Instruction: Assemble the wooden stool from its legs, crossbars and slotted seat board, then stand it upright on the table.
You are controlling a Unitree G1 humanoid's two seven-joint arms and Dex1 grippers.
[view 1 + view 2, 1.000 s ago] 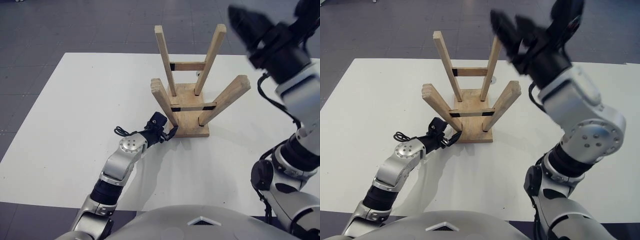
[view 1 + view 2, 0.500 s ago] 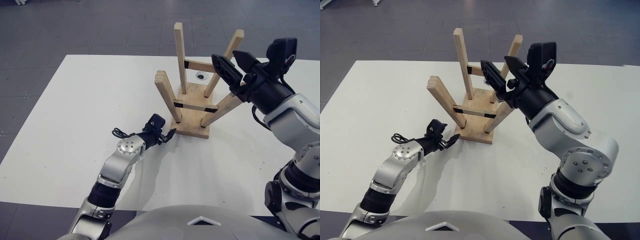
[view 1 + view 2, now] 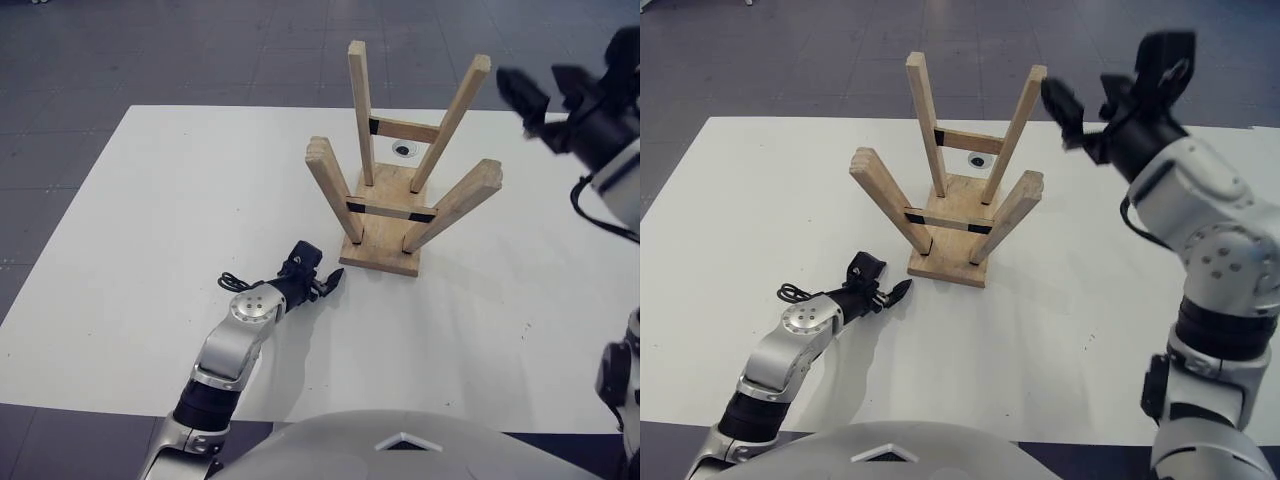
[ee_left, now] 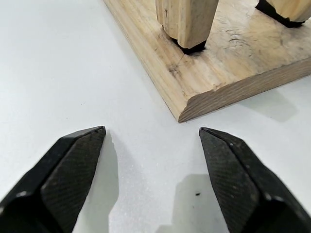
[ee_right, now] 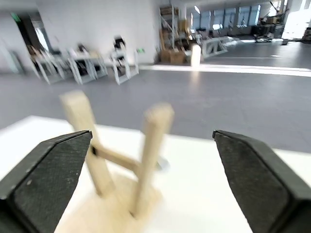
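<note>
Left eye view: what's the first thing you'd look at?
The wooden stool, upside down, seat flat in the middle of the white table and four legs poking up. Then the left gripper, open and low by the seat's near corner, and the right gripper, open in the air to the stool's right.

Wooden stool [image 3: 395, 205], pale wood, assembled, upside down: seat board [image 3: 383, 250] flat on white surface [image 3: 180, 210], centre-right of frame; 4 legs splay upward, 2 crossbars w/ dark ends betw. leg pairs.
</note>
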